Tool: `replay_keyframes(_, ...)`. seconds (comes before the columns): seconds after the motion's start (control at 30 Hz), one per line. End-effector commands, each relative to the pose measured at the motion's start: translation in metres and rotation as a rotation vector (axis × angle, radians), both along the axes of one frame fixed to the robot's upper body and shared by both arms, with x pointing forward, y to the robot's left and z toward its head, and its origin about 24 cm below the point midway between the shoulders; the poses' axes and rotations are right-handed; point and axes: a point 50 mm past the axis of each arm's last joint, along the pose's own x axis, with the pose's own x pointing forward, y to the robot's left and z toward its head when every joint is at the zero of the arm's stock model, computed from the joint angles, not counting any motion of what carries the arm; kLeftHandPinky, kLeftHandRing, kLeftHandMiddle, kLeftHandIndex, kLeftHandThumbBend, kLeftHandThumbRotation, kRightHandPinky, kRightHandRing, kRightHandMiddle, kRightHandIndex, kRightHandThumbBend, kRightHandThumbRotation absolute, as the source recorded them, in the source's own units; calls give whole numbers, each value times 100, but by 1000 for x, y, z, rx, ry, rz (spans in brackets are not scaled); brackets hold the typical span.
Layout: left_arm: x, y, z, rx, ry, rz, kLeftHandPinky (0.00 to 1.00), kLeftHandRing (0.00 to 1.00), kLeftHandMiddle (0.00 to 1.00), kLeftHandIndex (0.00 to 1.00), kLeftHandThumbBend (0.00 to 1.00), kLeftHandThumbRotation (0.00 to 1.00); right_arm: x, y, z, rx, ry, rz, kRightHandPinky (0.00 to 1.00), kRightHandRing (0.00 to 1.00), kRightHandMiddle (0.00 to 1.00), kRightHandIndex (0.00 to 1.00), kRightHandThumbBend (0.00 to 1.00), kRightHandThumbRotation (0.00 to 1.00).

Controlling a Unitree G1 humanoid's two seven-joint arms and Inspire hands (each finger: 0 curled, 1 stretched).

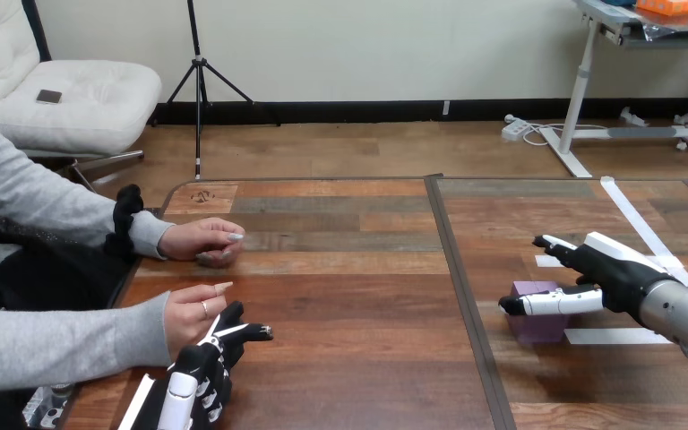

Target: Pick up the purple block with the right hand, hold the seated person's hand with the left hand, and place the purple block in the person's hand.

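The purple block (537, 324) sits on the right half of the wooden table (349, 296). My right hand (614, 269) reaches over it from the right, open, with its fingers (551, 242) stretched out behind the block and its thumb across the block's upper front. My left hand (202, 376) is at the bottom left, open, with its fingers pointing up and right. The person's nearer hand (188, 315) lies just above it and touches its fingers; I do not see my fingers curled round it.
The person's farther hand (202, 240) rests loosely closed on the table's left side. White tape strips (640, 224) mark the right half near the block. A dark seam (455, 269) runs down the table between its two halves.
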Motion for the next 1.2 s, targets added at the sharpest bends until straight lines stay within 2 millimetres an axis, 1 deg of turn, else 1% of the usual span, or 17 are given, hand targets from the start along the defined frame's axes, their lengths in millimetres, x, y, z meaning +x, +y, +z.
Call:
replay_keyframes(0.0, 10, -5, 13, -12, -82, -5, 100, 100, 98, 69, 62, 100, 23, 14, 28, 23, -87, 28, 92, 100, 100, 100, 100, 55)
replay_keyframes(0.37, 10, -5, 12, -20, -84, -4, 100, 100, 98, 69, 61, 100, 24, 13, 27, -13, -43, 28, 92, 100, 100, 100, 100, 46)
replay_keyframes(0.43, 10, -5, 11, -21, -83, -3, 100, 100, 98, 69, 62, 100, 24, 13, 27, -30, -38, 27, 88, 97, 100, 99, 100, 41)
replay_keyframes(0.5, 10, -5, 11, -17, -81, -4, 100, 100, 98, 69, 62, 100, 25, 13, 27, -48, -28, 22, 87, 97, 100, 99, 100, 40)
replay_keyframes(0.53, 10, -5, 11, -15, -80, -4, 100, 100, 98, 69, 62, 100, 25, 13, 27, -52, -26, 21, 73, 88, 94, 98, 100, 37)
replay_keyframes(0.57, 10, -5, 11, -15, -80, -6, 100, 100, 98, 69, 62, 100, 25, 14, 27, -64, -24, 26, 68, 84, 92, 98, 100, 35)
replay_keyframes(0.63, 11, -5, 11, -15, -80, -7, 100, 100, 98, 69, 63, 100, 25, 14, 27, -76, -22, 34, 49, 65, 75, 97, 100, 32)
replay_keyframes(0.7, 11, -4, 11, -15, -79, -10, 100, 100, 98, 69, 63, 100, 25, 15, 27, -100, -12, 49, 36, 50, 61, 96, 100, 31)
replay_keyframes(0.73, 11, -4, 11, -15, -79, -11, 100, 100, 98, 69, 63, 100, 25, 15, 27, -107, -9, 53, 27, 39, 50, 95, 100, 30)
replay_keyframes(0.77, 11, -4, 11, -13, -78, -12, 100, 100, 98, 69, 63, 100, 25, 15, 27, -105, 1, 57, 24, 35, 47, 94, 100, 29)
replay_keyframes(0.87, 10, -4, 12, -11, -77, -11, 100, 100, 99, 69, 63, 100, 25, 15, 26, -96, 21, 67, 26, 42, 54, 92, 100, 29)
replay_keyframes(0.93, 10, -4, 12, -13, -77, -10, 100, 100, 99, 69, 63, 100, 25, 15, 26, -92, 29, 75, 37, 54, 64, 90, 100, 29)
replay_keyframes(1.0, 10, -4, 12, -14, -78, -7, 100, 100, 99, 69, 63, 100, 24, 15, 26, -90, 37, 81, 45, 62, 71, 89, 100, 29)
replay_keyframes(1.03, 10, -4, 12, -14, -79, -6, 100, 100, 99, 69, 63, 100, 24, 15, 26, -90, 39, 82, 51, 68, 76, 87, 100, 28)
replay_keyframes(1.17, 11, -4, 11, -16, -80, -7, 100, 100, 99, 69, 63, 100, 24, 16, 25, -106, 42, 94, 57, 73, 80, 84, 100, 26)
